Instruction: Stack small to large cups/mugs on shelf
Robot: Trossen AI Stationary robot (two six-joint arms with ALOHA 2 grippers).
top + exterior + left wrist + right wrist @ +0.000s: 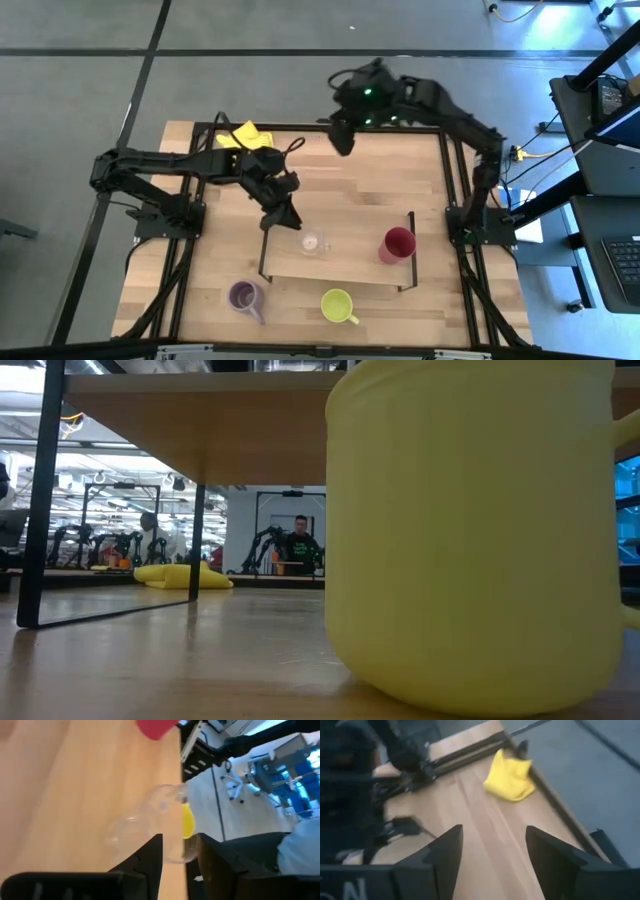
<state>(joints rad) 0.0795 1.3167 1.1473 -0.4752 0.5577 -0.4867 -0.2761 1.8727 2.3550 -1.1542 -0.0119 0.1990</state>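
The clear glass (313,241) stands upright on the left part of the shelf (350,265), and the red cup (397,244) stands on its right part. The purple mug (245,296) and the yellow-green mug (338,305) stand on the tabletop in front of the shelf. The yellow-green mug fills the right half of the low view (470,540). My left gripper (290,215) is open at the shelf's far left corner. The glass (150,827) is just ahead of its fingertips, with a small gap showing in the high view. My right gripper (342,140) is open and empty above the table's far side.
A yellow cloth (245,135) lies at the table's far left corner and also shows in the right wrist view (512,777). The shelf's black end frames (411,250) stand up at both short ends. A person (300,540) sits in the room far behind the table.
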